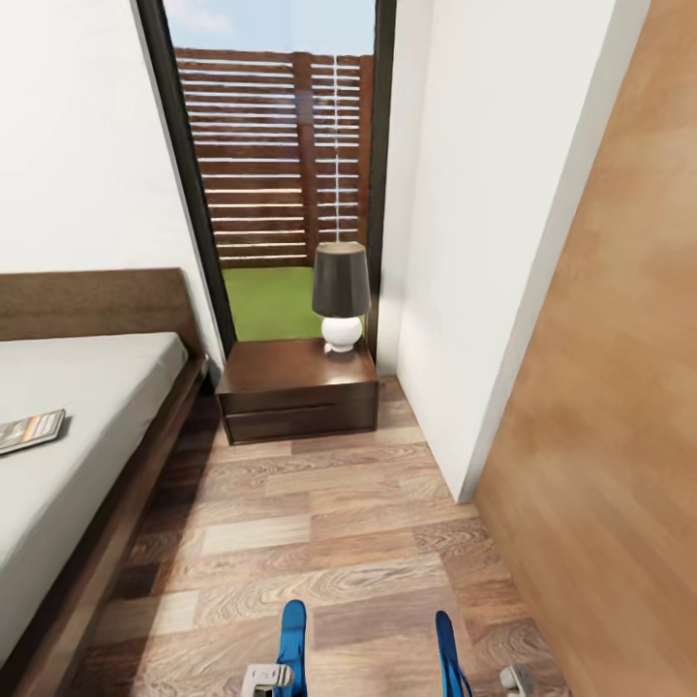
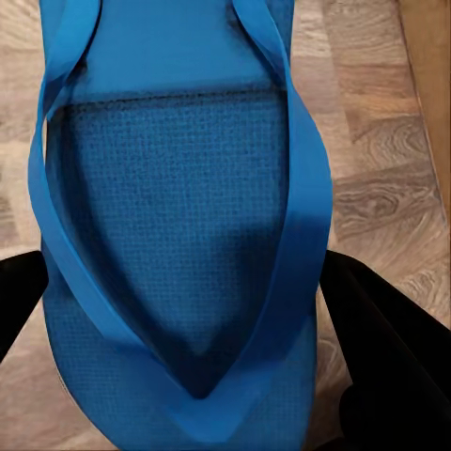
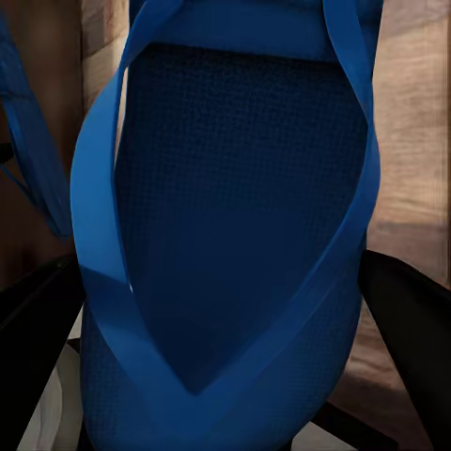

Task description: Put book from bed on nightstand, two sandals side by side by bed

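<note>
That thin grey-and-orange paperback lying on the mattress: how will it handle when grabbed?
The thin grey-and-orange paperback looks slim and small, so probably light and somewhat floppy. It lies flat on the off-white mattress, so it is unlikely to roll or tip. With little edge showing, a hand may have to pinch it at the side near the bed's edge.

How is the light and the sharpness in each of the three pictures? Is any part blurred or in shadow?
Head view: bright daylight through the window, soft gloss on the nightstand, wood panel at right smeared. Left wrist view: the sandal partly in shadow, its weave sharp, dark fingers blurred. Right wrist view: the other sandal mostly in shadow, background floor soft.
</note>
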Controlling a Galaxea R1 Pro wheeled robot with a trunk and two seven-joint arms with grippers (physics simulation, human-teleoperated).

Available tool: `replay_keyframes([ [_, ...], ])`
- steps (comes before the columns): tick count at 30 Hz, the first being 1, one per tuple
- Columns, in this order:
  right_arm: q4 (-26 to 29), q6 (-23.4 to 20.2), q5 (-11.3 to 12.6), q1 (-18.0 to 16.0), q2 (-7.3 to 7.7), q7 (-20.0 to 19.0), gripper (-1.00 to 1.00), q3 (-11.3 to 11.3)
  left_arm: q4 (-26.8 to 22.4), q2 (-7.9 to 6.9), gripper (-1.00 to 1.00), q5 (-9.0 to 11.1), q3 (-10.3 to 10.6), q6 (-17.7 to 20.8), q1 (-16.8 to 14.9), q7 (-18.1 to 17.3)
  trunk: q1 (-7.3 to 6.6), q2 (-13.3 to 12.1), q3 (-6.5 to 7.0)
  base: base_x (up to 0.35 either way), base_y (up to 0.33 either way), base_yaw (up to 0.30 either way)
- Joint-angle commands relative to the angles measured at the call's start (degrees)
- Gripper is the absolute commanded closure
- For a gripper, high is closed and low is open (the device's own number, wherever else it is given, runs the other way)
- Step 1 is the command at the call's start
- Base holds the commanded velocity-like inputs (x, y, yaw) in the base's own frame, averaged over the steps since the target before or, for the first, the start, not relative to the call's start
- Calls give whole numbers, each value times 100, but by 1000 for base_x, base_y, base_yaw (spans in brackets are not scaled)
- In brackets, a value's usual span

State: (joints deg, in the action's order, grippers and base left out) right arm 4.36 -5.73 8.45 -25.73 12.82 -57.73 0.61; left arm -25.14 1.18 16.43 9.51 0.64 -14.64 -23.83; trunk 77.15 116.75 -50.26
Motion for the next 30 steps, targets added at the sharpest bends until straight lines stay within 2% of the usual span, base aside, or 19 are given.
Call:
replay_keyframes([
  [1,3,-60,50,-2,1,-19,100,0,-1,-3,100,53,24,7,-3,-7,3,2,-5,329,0,0],
  [30,3,-60,47,-2,1,-19,100,0,-8,-13,100,68,8,7,-3,-35,3,2,-5,314,-27,0],
])
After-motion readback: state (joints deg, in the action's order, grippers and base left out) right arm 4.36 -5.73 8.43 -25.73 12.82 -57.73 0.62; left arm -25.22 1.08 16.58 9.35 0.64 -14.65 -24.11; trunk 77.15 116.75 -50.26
